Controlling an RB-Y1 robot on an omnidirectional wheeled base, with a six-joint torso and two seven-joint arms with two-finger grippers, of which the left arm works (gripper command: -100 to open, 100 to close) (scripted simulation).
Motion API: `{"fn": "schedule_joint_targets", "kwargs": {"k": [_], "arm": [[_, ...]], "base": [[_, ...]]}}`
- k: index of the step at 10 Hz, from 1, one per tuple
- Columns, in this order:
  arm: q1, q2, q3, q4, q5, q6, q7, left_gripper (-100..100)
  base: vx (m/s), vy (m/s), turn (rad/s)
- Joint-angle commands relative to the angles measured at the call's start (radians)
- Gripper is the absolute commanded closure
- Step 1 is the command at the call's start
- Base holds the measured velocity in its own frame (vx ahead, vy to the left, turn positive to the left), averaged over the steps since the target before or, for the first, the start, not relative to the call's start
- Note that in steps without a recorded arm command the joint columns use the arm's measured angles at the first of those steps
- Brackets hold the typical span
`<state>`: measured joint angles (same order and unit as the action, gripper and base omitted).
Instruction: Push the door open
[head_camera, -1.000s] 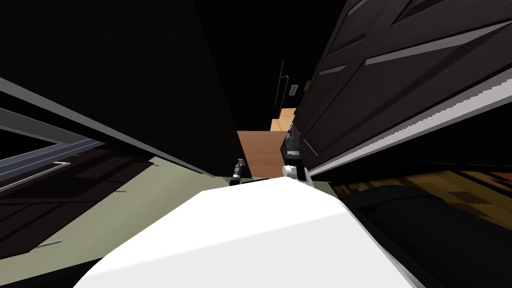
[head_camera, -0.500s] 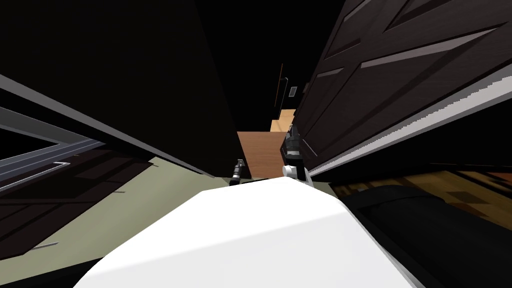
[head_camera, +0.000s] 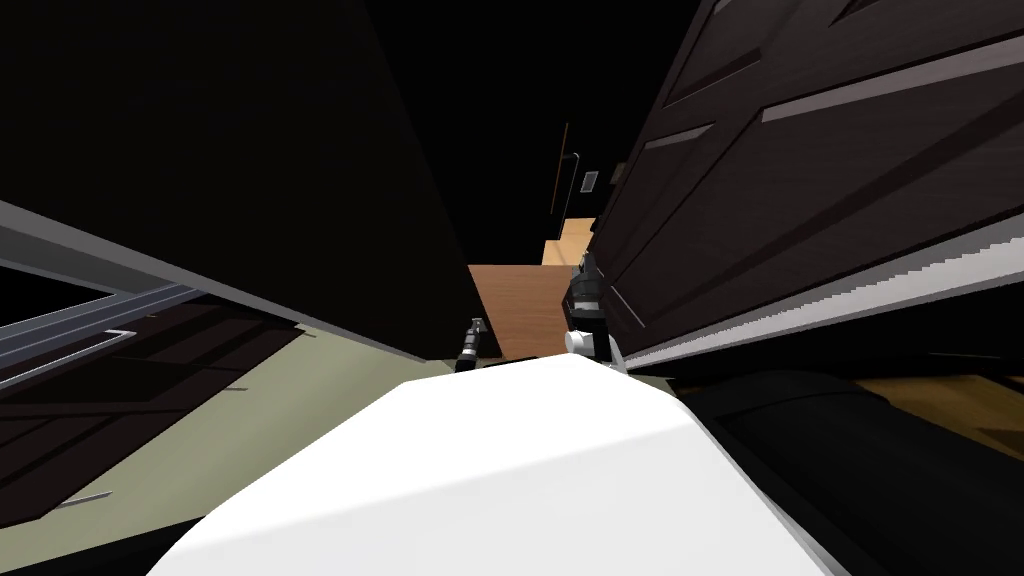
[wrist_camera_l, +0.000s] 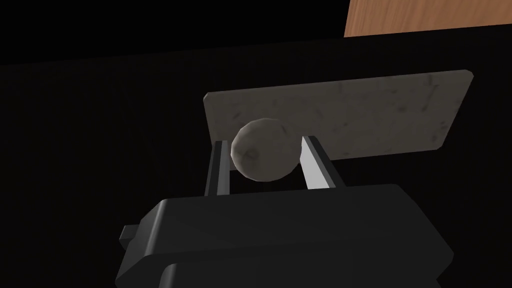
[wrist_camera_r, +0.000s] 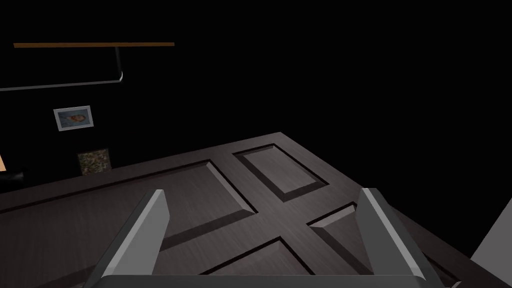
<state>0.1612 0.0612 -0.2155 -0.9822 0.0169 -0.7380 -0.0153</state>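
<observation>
A dark panelled door (head_camera: 800, 180) slants along my right side. My right gripper (head_camera: 585, 275) is held close to its face, and in the right wrist view its fingers stand wide apart, open, over the door's panels (wrist_camera_r: 225, 215). My left gripper (head_camera: 473, 330) is low beside the edge of a black surface on my left. In the left wrist view that gripper (wrist_camera_l: 262, 142) is shut on a round pale knob (wrist_camera_l: 260, 156), one finger pressing each side. The knob sits on a pale rectangular plate (wrist_camera_l: 375, 115) set on a black surface.
A narrow strip of brown wooden floor (head_camera: 515, 300) runs ahead between the black surface and the door. Pale green floor (head_camera: 250, 420) and a dark cabinet front (head_camera: 100, 400) lie to my left. A small framed picture (wrist_camera_r: 73, 118) hangs on the far wall.
The whole head view has shifted a little: the door's bottom edge now lies lower at the right and less wooden floor shows there. Both grippers keep their places.
</observation>
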Motion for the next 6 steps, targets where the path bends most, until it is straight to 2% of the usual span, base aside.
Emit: {"fn": "schedule_joint_targets", "kwargs": {"k": [1, 4, 5, 6], "arm": [[-0.009, 0.012, 0.031, 0.004, 0.011, -0.006, -0.007, 100], [-0.021, 0.018, 0.07, 0.015, 0.026, -0.004, -0.017, 100], [-0.001, 0.016, 0.051, -0.002, 0.022, -0.005, -0.01, -100], [-0.001, 0.016, 0.051, -0.002, 0.022, -0.005, -0.01, -100]], "base": [[0.176, -0.077, 0.061], [0.194, -0.073, 0.075], [-0.012, -0.059, 0.049], [-0.158, -0.012, 0.011]]}}
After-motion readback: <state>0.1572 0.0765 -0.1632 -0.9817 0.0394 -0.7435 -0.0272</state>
